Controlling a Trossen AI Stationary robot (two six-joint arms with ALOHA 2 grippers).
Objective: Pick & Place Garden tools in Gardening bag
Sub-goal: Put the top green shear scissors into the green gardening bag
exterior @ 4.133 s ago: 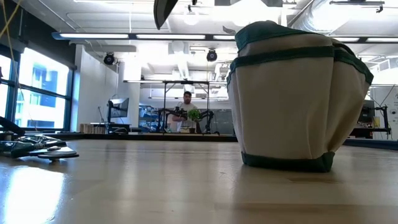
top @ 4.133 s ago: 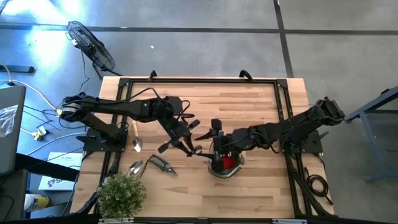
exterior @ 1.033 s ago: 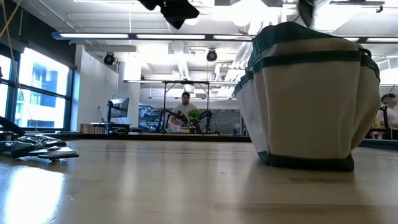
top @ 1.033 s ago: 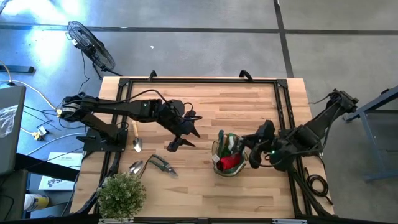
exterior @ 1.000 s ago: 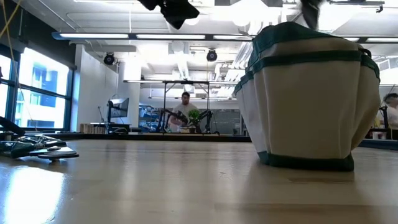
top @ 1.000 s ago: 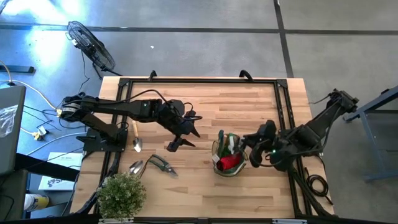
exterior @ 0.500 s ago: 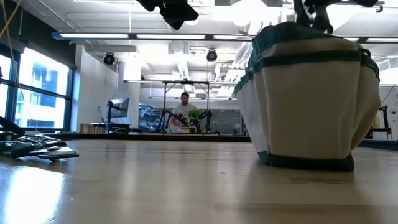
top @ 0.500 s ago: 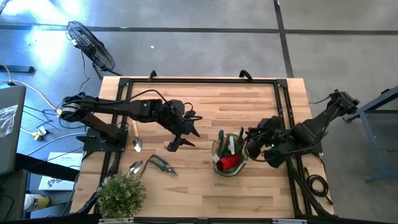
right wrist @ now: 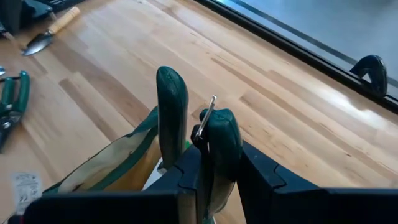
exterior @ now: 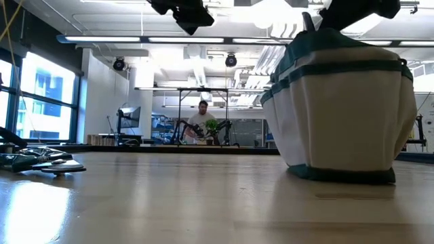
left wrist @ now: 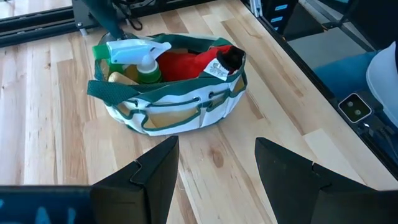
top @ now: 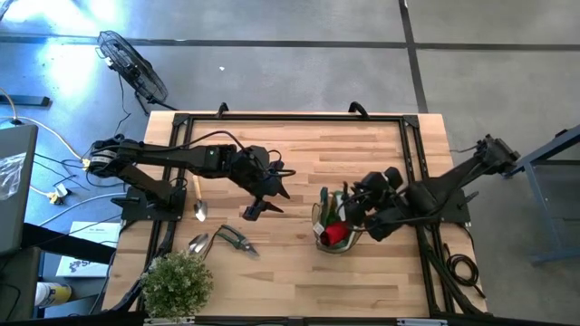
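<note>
Overhead view: gardening bag sits right of centre on the wooden surface, red piece showing in its mouth. Right hand is at the bag's rim, over the opening. Left hand hangs above bare wood left of the bag, well apart from it. Wooden-handled trowel lies near the left edge; a silver scoop and pruners lie just beside each other toward the near left, close to a potted plant.

Low view: bag stands upright at right; dark arm parts come in from above. Tools lie flat at far left. A person sits in the room beyond.

Left wrist view: left hand has its fingers about half open, nothing between them. Bag lies ahead, holding the green spray bottle and the red piece.

Right wrist view: right hand is clamped on green tool handles standing upright over the bag's tan lip. Trowel and pruners lie farther off.
</note>
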